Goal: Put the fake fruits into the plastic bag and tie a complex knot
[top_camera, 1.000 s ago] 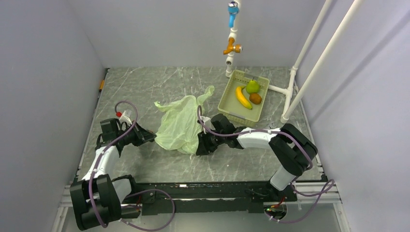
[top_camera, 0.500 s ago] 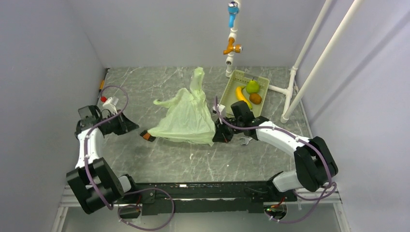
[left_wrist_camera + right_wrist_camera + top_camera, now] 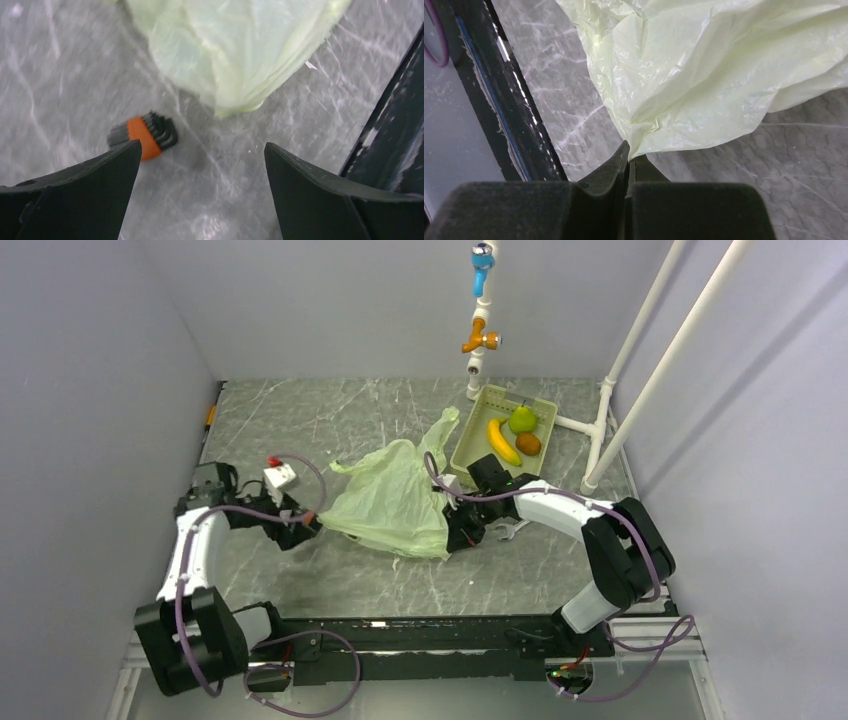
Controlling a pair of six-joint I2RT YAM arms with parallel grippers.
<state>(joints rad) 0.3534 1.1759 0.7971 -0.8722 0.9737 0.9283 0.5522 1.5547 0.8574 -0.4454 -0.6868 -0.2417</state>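
The plastic bag (image 3: 388, 502) lies crumpled and pale yellow-green on the marble table between my two arms. My right gripper (image 3: 458, 537) is at the bag's right corner, shut on a pinch of the film (image 3: 629, 150). The bag (image 3: 704, 75) spreads away from the fingertips. My left gripper (image 3: 298, 531) hovers open just left of the bag (image 3: 225, 50), nothing between its fingers (image 3: 202, 147). The fake fruits sit in the tray (image 3: 468, 454) at the back right: a yellow banana (image 3: 503, 441), a green round fruit (image 3: 522, 419) and a brown-orange one (image 3: 528, 444).
A small orange-and-black block (image 3: 143, 136) lies on the table just ahead of my left fingers. A steel wrench (image 3: 506, 530) lies by the right arm. White pipes (image 3: 610, 410) and a tap fitting (image 3: 480, 338) stand at the back right. A black frame rail (image 3: 499, 100) runs along the near edge.
The bag, lifted half a second ago, has sunk flatter. My left gripper swung back in beside the bag and opened. The right gripper stays shut on the bag.
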